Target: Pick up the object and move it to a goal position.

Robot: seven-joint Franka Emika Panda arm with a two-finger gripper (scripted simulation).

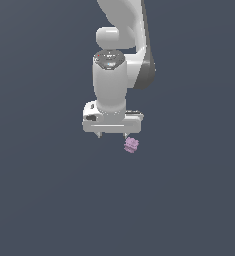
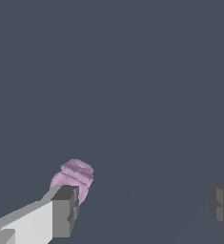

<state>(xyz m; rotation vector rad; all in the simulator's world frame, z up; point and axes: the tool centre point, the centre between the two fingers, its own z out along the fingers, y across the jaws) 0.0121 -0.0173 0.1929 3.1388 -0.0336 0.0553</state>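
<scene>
The object (image 1: 131, 145) is a tiny pale lilac lumpy piece on the dark grey floor. It lies just below the fingertip on the exterior view's right. My white gripper (image 1: 112, 135) points straight down over it, jaws wide apart and empty. In the wrist view the object (image 2: 74, 177) sits right beside one grey fingertip (image 2: 65, 209), partly hidden by it, not centred in the gap. The other fingertip (image 2: 222, 204) is far across the gap, and the gripper's (image 2: 143, 207) middle holds nothing.
Only the flat dark grey floor (image 1: 39, 200) surrounds the arm. The white arm links (image 1: 124, 30) rise above the gripper.
</scene>
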